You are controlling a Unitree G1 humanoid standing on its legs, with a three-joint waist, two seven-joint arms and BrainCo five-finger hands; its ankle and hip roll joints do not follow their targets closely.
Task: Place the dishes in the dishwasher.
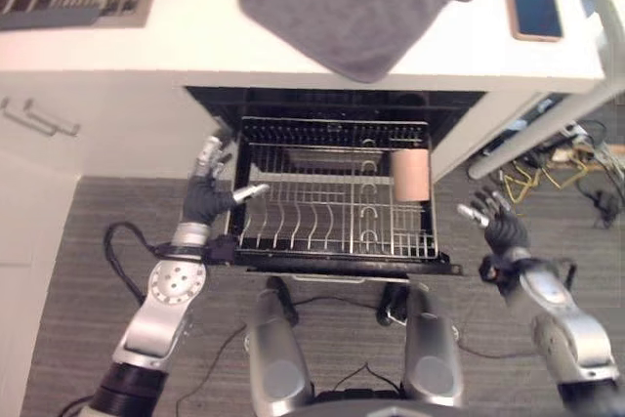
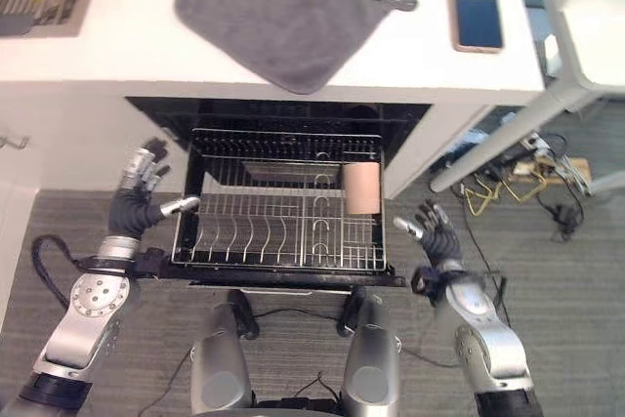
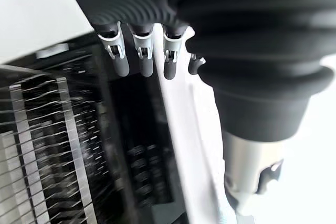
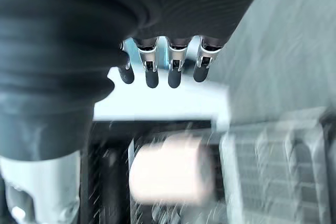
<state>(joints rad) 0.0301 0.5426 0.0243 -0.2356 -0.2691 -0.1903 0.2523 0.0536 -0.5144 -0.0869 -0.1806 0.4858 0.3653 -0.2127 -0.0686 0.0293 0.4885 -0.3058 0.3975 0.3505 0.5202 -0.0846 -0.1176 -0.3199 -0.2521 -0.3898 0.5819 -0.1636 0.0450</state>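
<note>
White countertop [image 1: 195,46] — bearing a grey cloth mat [image 1: 342,7] and a dark phone [image 1: 533,0] — over an open dishwasher [image 1: 322,104] with its wire rack [image 1: 332,207] pulled out. Pink cup [image 1: 411,175] lying on its side in the rack's right side, no other dishes in it. Left hand [image 1: 207,197] at the rack's left edge, fingers straight and spread; right hand [image 1: 500,222] — apart to the rack's right — fingers loosely spread, holding nothing.
</note>
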